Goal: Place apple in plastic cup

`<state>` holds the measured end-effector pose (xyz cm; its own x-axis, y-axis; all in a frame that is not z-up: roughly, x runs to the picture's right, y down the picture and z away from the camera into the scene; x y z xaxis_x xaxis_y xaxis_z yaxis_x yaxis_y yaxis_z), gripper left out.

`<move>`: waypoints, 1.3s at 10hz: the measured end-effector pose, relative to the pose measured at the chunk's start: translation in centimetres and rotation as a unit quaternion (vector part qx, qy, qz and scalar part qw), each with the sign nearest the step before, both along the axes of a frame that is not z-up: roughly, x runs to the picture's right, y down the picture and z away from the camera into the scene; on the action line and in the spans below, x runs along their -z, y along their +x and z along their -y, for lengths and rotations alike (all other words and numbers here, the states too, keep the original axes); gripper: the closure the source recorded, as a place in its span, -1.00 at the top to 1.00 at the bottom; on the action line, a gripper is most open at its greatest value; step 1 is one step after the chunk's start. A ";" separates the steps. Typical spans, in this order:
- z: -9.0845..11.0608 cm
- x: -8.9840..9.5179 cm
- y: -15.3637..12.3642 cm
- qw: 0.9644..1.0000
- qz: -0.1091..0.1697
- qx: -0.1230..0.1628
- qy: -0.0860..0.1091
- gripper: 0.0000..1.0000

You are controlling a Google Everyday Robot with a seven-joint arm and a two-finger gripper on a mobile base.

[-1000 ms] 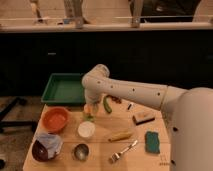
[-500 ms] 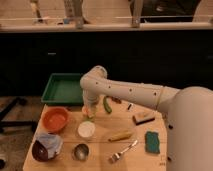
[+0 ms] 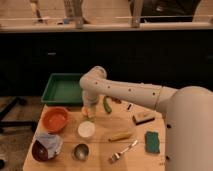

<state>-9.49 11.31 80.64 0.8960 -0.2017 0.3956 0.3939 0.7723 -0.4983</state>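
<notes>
My gripper (image 3: 88, 109) hangs at the back left of the table, pointing down from the white arm that reaches in from the right. It is opening around the apple (image 3: 85, 111), which shows as a small reddish-orange patch at its tip. The pale-green plastic cup (image 3: 90, 118) stands right under the gripper, partly hidden by it. The apple is at the cup's mouth; I cannot tell whether it touches the cup.
A white round cup (image 3: 86, 129) stands just in front of the plastic cup, with a metal cup (image 3: 80, 151) nearer. An orange bowl (image 3: 55, 119) is at the left and a green tray (image 3: 63, 89) behind it. A yellow banana-like piece (image 3: 121, 135), a fork (image 3: 123, 151) and a green sponge (image 3: 152, 141) lie to the right.
The gripper has stayed over the plastic cup, shifting down only slightly. Nothing else on the table has moved.
</notes>
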 end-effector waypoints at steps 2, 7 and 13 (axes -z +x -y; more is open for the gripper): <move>0.0 0.0 0.0 1.000 0.000 0.000 0.000 -0.07; 0.0 0.0 0.0 1.000 0.000 0.000 0.000 0.60; -0.1 -0.1 0.0 1.000 0.000 0.000 -0.001 0.60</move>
<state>-9.46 11.40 80.71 0.8962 -0.2008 0.3956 0.3935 0.7716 -0.4998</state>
